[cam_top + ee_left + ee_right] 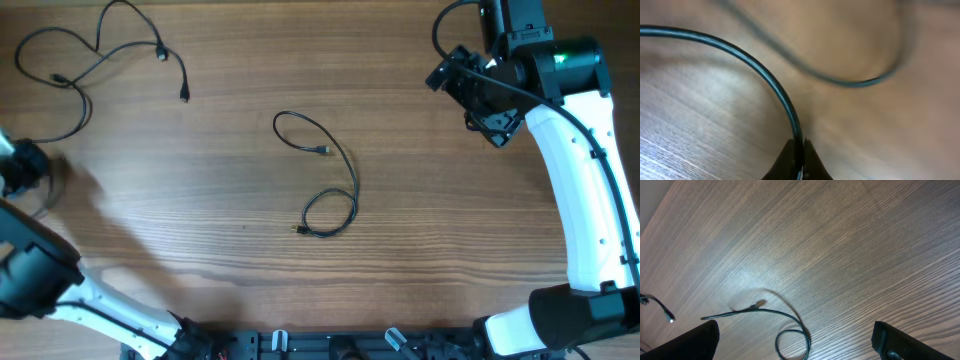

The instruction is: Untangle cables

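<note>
The left gripper [798, 151] is closed on a black cable [758, 68] above the wooden table [695, 125]; the right gripper [476, 98] stands fully open.

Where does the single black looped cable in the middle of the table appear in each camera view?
Overhead: the thin black looped cable lies at the centre of the brown wooden table.
Left wrist: not in it; the left end effector pinches a different black cable.
Right wrist: the looped cable runs low, left of centre.
Shared landmark: the table's wood grain, in all three.
</note>
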You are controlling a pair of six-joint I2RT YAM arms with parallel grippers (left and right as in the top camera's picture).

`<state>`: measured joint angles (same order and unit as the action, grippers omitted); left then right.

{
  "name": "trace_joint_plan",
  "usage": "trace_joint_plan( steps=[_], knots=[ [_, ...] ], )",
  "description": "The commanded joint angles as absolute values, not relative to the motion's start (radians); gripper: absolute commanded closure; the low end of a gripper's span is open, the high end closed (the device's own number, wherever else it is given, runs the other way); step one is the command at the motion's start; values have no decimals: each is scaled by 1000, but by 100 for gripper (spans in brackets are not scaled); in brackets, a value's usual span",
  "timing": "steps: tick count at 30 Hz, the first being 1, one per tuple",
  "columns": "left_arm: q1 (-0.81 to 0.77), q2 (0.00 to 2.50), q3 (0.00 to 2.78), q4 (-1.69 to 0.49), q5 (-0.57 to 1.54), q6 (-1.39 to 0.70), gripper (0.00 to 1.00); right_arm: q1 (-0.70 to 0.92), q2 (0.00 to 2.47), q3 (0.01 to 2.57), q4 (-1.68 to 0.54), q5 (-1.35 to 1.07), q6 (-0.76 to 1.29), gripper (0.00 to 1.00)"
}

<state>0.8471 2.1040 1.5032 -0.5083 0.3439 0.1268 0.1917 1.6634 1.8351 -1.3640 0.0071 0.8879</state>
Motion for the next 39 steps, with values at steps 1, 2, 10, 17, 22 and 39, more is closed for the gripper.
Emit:
trace_joint_plan(
  steps=[1,2,10,17,22,39],
  knots=[
    [819,1938,1505,-509,524,91,96,193,1670,1839,-1362,-2,846,0],
    [799,1909,1505,-503,611,93,96,193,1670,1839,-1362,-2,837,0],
    [591,1898,1505,-521,384,93,96,193,1670,1839,-1365,-2,825,0],
    [570,1898,1505,-579,121,101,96,193,1670,1839,-1363,-2,826,0],
    [572,1837,1505,-648,-252,27,96,193,1670,1839,-1362,-1,811,0],
    [796,1665,1505,-660,454,233,96,193,1670,1839,-1356,-2,810,0]
  ],
)
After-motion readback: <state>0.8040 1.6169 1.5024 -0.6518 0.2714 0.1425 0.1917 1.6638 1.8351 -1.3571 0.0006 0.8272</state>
